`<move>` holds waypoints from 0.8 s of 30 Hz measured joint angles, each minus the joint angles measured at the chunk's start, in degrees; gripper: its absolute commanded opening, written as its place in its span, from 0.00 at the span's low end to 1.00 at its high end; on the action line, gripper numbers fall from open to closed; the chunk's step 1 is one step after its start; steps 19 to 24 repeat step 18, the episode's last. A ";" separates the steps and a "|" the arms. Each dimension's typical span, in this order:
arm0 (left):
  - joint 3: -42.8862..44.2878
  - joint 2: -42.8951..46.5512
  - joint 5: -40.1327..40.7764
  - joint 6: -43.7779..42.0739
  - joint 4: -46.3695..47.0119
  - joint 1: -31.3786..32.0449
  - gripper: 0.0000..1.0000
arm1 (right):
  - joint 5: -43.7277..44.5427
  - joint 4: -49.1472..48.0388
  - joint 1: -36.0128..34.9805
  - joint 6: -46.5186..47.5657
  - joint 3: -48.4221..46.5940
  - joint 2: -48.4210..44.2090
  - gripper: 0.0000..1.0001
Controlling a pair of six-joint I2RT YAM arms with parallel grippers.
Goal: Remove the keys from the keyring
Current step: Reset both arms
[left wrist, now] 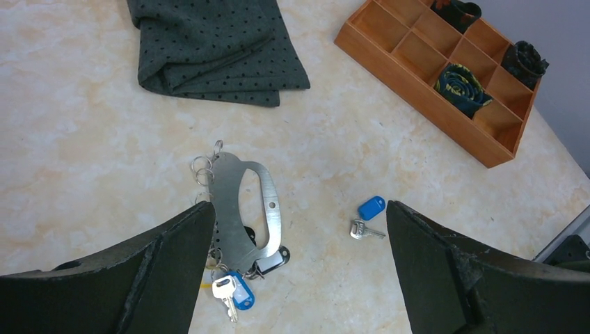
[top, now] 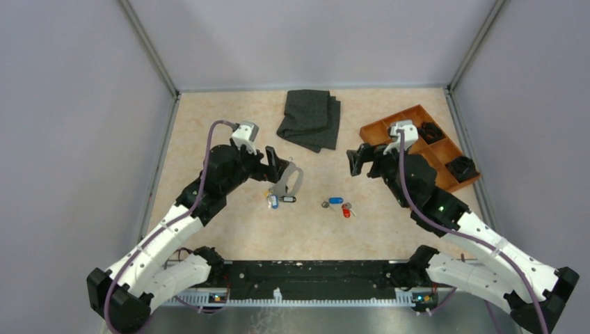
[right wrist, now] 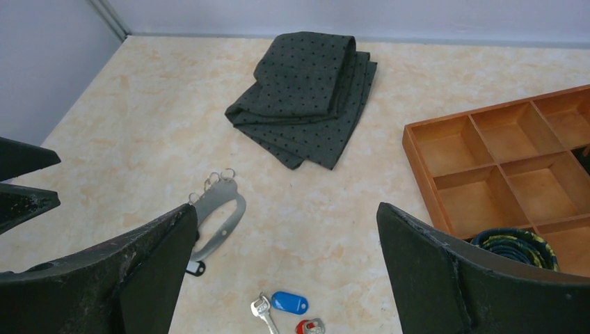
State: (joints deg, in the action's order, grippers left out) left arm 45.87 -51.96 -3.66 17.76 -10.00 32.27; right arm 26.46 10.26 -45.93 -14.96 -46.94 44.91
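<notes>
The keyring [top: 290, 179] (a flat, pale metal loop shaped like a carabiner) lies on the beige table [top: 229, 229], left of centre. A cluster of small split rings [left wrist: 203, 168] sits at its far end. At its near end hang a blue-headed key [left wrist: 240, 293] and a dark tag [left wrist: 273, 262].

The left gripper [top: 277, 164] hovers at the keyring's far-left edge with its jaws spread wide apart. In the left wrist view 1 finger [left wrist: 174, 264] overlaps the loop's edge, and I cannot tell whether it touches.

2 more keys lie loose on the table just right of the keyring, near the centre. They are a blue-tagged key [top: 335, 201] and, just beside it on the near side, a red-headed key [top: 346, 211].

The right gripper [top: 357, 161] is also wide apart and grips nothing. It hangs right of centre, beyond the loose keys.

A folded dark grey dotted cloth [top: 310, 119] lies at the far middle of the table. An orange wooden compartment tray [top: 418, 111] sits at the far right. Dark fabric rolls [left wrist: 459, 83] fill some of its cells.
</notes>
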 measured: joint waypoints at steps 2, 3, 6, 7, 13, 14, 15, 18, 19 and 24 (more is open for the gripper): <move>0.00 0.17 0.00 -0.15 -0.09 0.00 0.99 | -0.02 -0.02 0.00 0.00 0.00 0.11 0.99; 0.00 0.17 0.00 -0.17 -0.20 0.00 0.99 | -0.11 -0.04 0.00 0.00 0.00 0.22 0.99; 0.00 0.20 0.02 -0.35 -0.52 0.00 0.99 | -0.22 -0.04 0.00 0.00 0.00 0.48 0.99; 0.00 0.20 0.02 -0.39 -0.61 0.00 0.99 | -0.24 -0.04 0.02 -0.02 0.00 0.55 0.99; 0.00 0.20 0.04 -0.42 -0.79 0.00 0.99 | -0.61 -0.44 0.00 -0.02 0.00 0.63 0.99; 0.00 0.20 0.07 -0.42 -0.79 0.00 0.99 | -0.68 -0.50 0.00 -0.02 0.00 0.63 0.99; 0.00 0.20 0.09 -0.39 -0.81 -0.02 0.99 | -0.70 -0.57 0.00 -0.02 0.00 0.63 0.99; 0.00 0.20 0.28 -0.39 -0.81 -0.02 0.99 | -0.81 -0.72 0.02 -0.02 0.00 0.63 0.99; 0.00 0.20 0.28 -0.39 -0.81 -0.02 0.99 | -0.81 -0.72 0.02 -0.02 0.00 0.63 0.99; 0.00 0.20 0.28 -0.39 -0.81 -0.02 0.99 | -0.81 -0.72 0.02 -0.02 0.00 0.63 0.99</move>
